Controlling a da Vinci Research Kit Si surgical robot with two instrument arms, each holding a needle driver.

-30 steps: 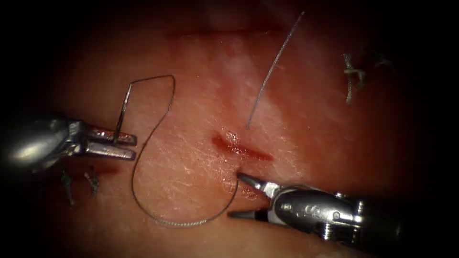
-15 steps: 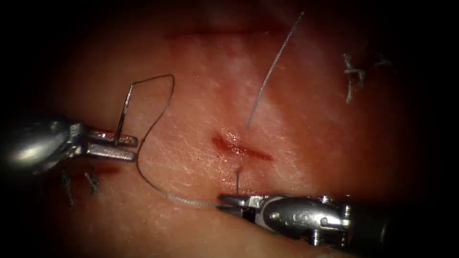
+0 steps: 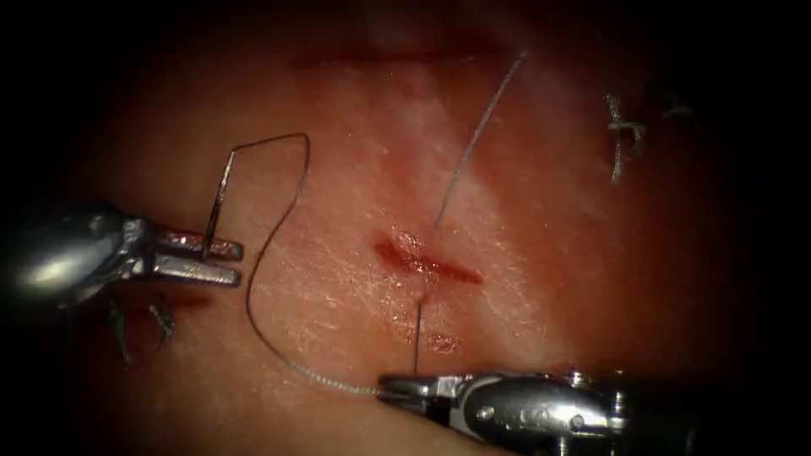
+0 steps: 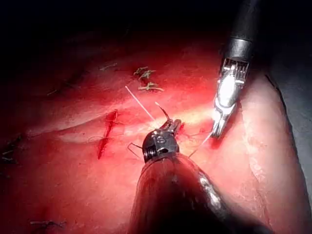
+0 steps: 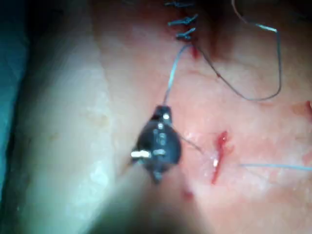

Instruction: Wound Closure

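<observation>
While my left gripper [image 3: 221, 258] is closed on the needle [image 3: 217, 205], well left of the cut [image 3: 427, 264] and clear of the tissue [image 3: 524, 211], my right gripper [image 3: 397, 389] is closed on the thread [image 3: 274, 228] near the cut. Over the last second it has drawn that strand taut toward me. Next I must pull evenly, sparing the tissue edge.

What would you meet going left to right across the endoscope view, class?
Left tool holding the needle → cut → cut thread ends.
</observation>
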